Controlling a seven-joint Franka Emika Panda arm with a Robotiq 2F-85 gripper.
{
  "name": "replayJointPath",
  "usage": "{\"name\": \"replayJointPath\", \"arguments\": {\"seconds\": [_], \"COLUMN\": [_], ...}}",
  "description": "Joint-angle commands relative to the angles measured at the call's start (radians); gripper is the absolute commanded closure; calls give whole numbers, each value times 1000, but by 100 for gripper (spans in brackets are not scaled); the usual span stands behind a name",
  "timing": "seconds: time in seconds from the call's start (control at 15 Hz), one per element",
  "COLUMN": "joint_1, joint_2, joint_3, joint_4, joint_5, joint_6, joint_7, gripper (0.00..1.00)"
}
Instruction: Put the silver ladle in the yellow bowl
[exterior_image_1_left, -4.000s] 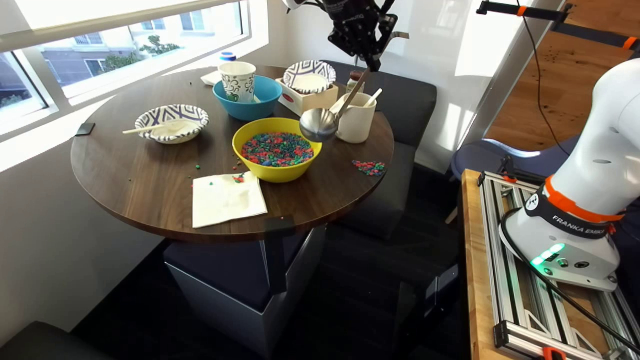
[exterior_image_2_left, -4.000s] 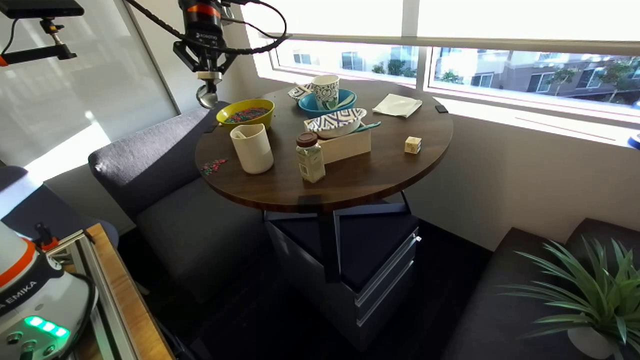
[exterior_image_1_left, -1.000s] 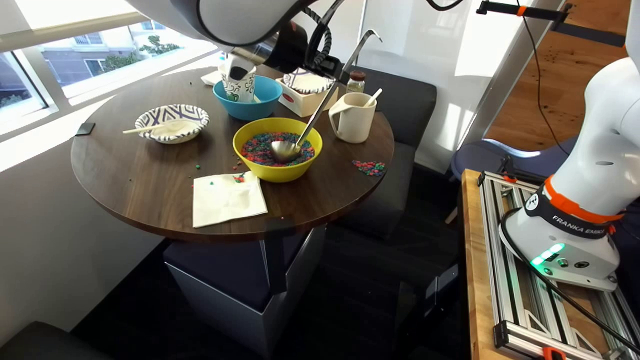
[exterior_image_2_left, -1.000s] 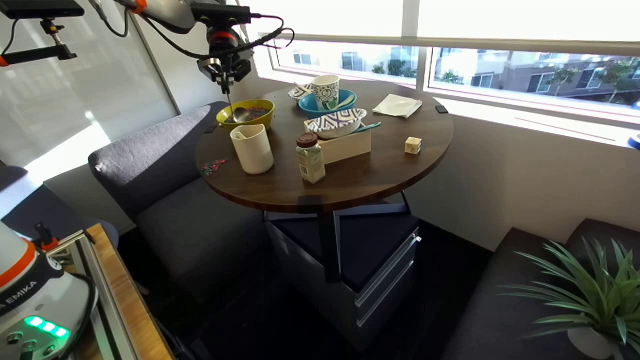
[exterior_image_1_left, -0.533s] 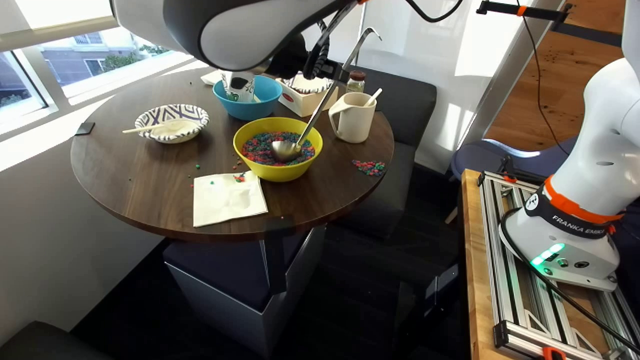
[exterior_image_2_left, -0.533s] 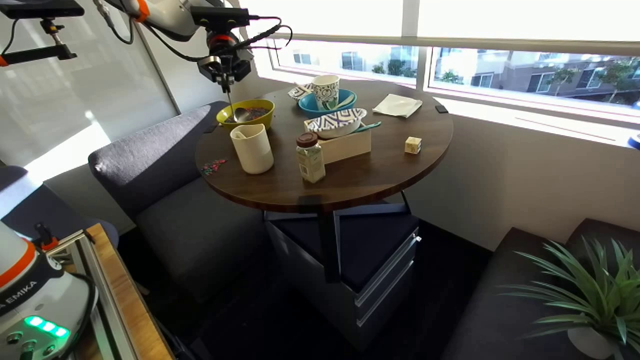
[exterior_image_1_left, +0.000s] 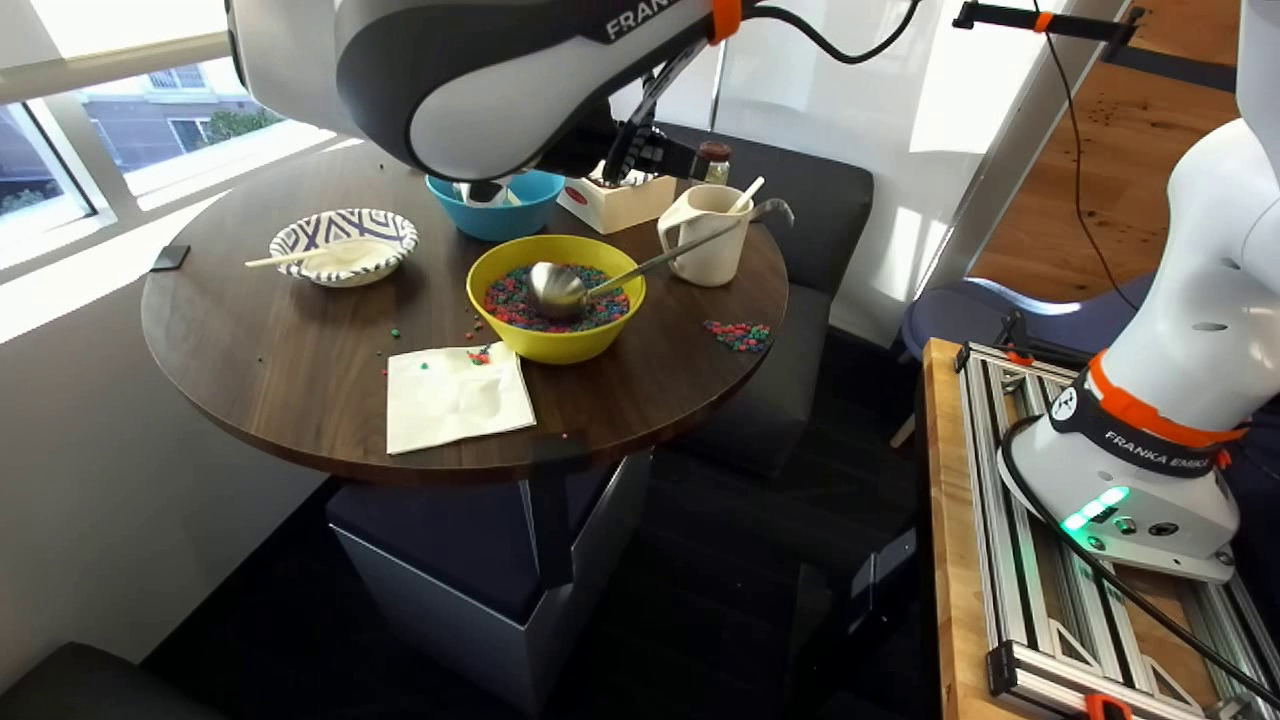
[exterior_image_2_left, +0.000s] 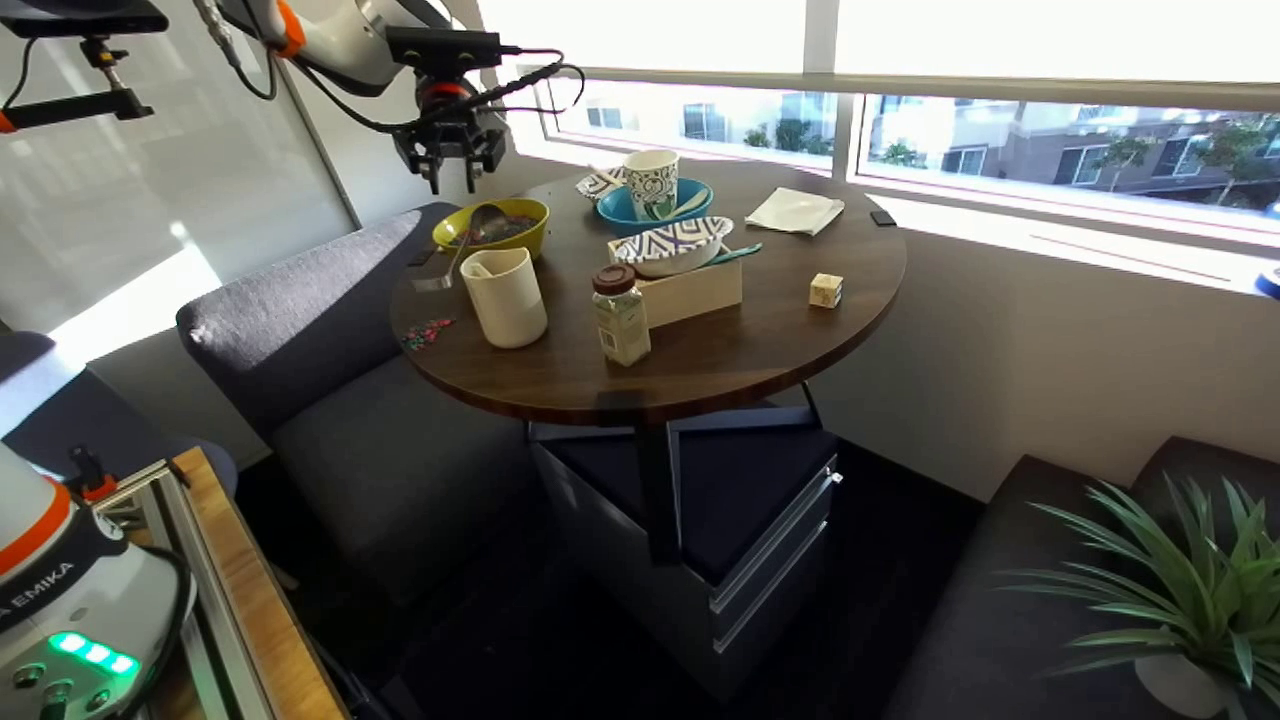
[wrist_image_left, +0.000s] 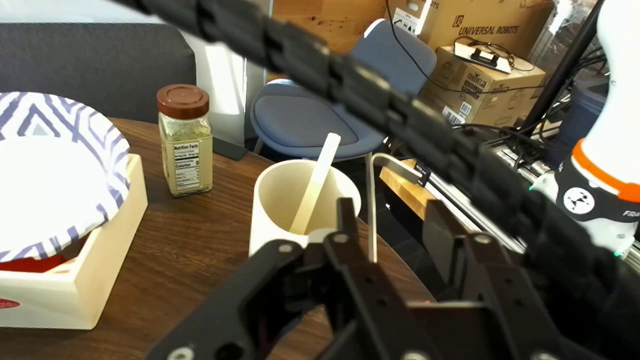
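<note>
Backing off seems next: your fingers (wrist_image_left: 347, 217) stand apart, holding nothing; silver ladle (exterior_image_1_left: 560, 292) has scoop in yellow bowl (exterior_image_1_left: 560, 348), handle over rim toward mug (exterior_image_1_left: 715, 264). Rise straight, brush neither.

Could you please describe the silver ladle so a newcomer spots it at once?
On the round wooden table, find the yellow bowl holding multicoloured bits. The silver ladle has its scoop inside, hooked handle slanting over the rim. Unlike the pale spoon nearby, it's shiny metal.
</note>
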Motion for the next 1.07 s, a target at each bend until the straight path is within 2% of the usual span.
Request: {"name": "replayJointPath", "arguments": {"seconds": [0.0, 0.27, 0.6, 0.8, 0.87, 1.0], "joint_1": [-17, -23, -33, -65, -35, -36], "joint_2": [3, -9, -41, -137, -54, -74], "joint_3": [19, 22, 29, 69, 37, 38], "joint_4": [9, 5, -4, -62, 3, 4], "joint_5": [-9, -2, 5, 20, 2, 2], "joint_6": [-20, -11, 4, 85, 29, 34], "joint_7": [-21, -23, -32, -145, -88, -97], "gripper": [27, 0, 0, 0, 0, 0]}}
